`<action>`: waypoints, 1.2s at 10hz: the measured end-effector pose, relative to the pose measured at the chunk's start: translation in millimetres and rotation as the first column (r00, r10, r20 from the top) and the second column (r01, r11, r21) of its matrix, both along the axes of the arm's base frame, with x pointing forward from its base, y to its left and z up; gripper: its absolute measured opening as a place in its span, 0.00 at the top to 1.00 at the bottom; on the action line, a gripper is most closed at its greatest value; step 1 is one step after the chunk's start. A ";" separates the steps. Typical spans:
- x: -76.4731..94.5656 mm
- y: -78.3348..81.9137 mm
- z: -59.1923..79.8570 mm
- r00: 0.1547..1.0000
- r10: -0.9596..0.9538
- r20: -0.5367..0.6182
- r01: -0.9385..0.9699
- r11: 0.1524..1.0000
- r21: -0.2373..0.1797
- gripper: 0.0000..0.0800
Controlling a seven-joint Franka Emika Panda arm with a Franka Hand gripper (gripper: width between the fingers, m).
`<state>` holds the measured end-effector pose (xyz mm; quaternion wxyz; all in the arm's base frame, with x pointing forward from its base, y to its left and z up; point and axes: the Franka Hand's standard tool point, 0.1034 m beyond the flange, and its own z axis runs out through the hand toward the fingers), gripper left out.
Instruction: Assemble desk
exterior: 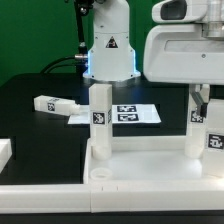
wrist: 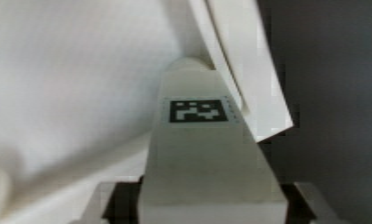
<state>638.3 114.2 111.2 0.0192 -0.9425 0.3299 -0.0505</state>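
At the right edge of the exterior view, the gripper is clamped on an upright leg in the tabletop filling the lower frame. A second leg stands at center; another leg lies flat at left, not yet fitted. Standing legs' long axes run vertical.

Tabletop: plain white. Upright legs: white, each bearing a black-and-white square tag. Loose leg lying flat: white, same tag pattern. Marker board: white with black tags. Surface: black. Backdrop: green. Wrist view: white leg, black-and-white tag.
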 end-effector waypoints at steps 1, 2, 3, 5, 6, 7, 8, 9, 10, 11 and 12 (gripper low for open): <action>-0.1 -0.5 -0.5 0.977 -0.211 0.013 0.210 0.977 0.023 0.64; -2.0 -0.8 -0.8 0.928 -0.372 0.025 0.371 0.927 0.054 0.64; -1.8 -4.6 -0.7 0.892 -0.453 0.005 0.451 0.888 0.092 0.64; -2.3 -3.0 -0.8 0.839 -0.544 -0.006 0.542 0.834 0.103 0.64; -2.2 -3.3 -0.8 0.801 -0.598 -0.014 0.596 0.795 0.109 0.64; -2.3 -3.7 -1.0 0.759 -0.650 -0.023 0.648 0.753 0.117 0.64; -2.2 -5.0 -1.1 0.598 -0.799 -0.071 0.798 0.583 0.153 0.64; -2.4 -4.0 -1.3 0.459 -0.881 -0.114 0.883 0.439 0.167 0.64; -2.3 -1.2 -1.3 0.356 -0.924 -0.141 0.928 0.332 0.172 0.64; -2.0 -0.1 -1.2 0.349 -0.926 -0.143 0.930 0.323 0.175 0.64; -2.1 -0.2 -1.3 0.376 -0.917 -0.137 0.920 0.351 0.176 0.64</action>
